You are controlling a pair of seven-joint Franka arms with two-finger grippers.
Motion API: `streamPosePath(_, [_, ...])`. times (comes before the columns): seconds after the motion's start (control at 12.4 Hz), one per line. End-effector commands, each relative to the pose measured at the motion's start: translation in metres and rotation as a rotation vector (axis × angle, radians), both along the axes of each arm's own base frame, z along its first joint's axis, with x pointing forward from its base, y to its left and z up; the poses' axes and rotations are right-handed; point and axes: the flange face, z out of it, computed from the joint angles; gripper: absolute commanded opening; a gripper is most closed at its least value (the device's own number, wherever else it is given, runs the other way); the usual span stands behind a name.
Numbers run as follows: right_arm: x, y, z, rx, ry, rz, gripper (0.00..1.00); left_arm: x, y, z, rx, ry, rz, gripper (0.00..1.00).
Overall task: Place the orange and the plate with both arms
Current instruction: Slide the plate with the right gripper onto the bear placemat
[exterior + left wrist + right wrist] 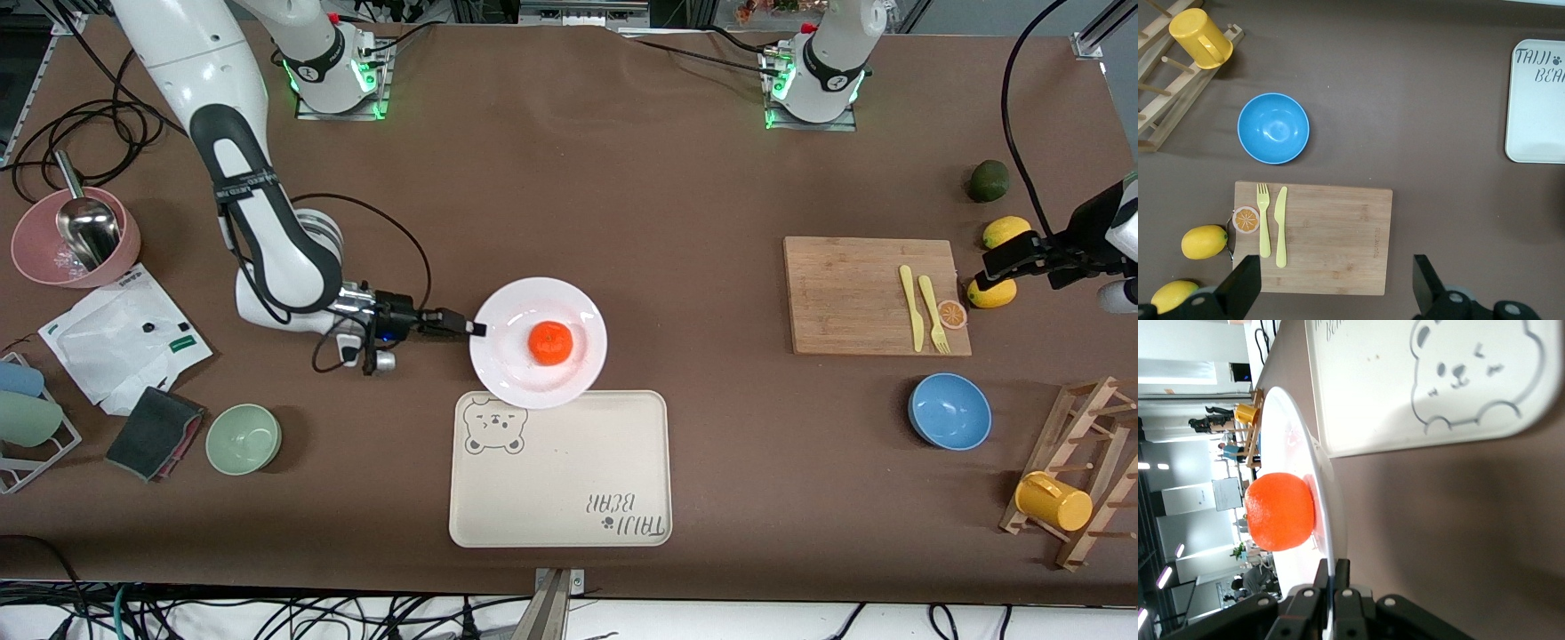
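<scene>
on the plate [508, 360] – orange [550, 342] – right fingers [474, 329] seemingly pinching rim.

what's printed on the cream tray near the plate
A bear face outline in one corner of the tray and "TAIJI BEAR" lettering in another; the front view shows both best.

right arm comes from its base at the top of the front view, elbow bent, forearm low, wrist turned so the hand slants gently downward well above the table. right gripper [476, 328] fingers pinched together on the rim of the plate [498, 373], thin edge clamped between the pads [1340, 577]. left arm waits out at its own end of the table, wrist raised well above the surface, camera looking straight down. left gripper [994, 268] spread wide, two dark fingers [1241, 288] apart with nothing between them, hanging in the air.
</scene>
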Motion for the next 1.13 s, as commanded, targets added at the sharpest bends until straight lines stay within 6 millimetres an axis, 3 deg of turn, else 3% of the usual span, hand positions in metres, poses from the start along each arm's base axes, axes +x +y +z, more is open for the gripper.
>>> streamPosePath(0.0, [0.056,0.014,-0.009,0.049,0.016,-0.056,0.00,0.005,0.000,0.005,-0.018,-0.009,-0.007,1.00])
streamPosePath(0.24, [0.090,0.026,-0.027,0.037,0.005,-0.122,0.00,0.005,0.001,0.005,-0.017,-0.009,-0.005,1.00])
streamPosePath(0.48, [0.108,0.037,-0.050,0.016,-0.028,-0.163,0.00,0.005,0.001,0.005,-0.017,-0.009,-0.005,1.00])
streamPosePath(0.72, [0.111,0.036,-0.071,0.007,-0.024,-0.174,0.00,0.005,0.001,0.005,-0.017,-0.009,-0.005,1.00])
streamPosePath(1.05, [0.109,0.035,-0.077,0.003,-0.023,-0.173,0.00,0.005,0.001,0.005,-0.017,-0.009,-0.005,1.00])
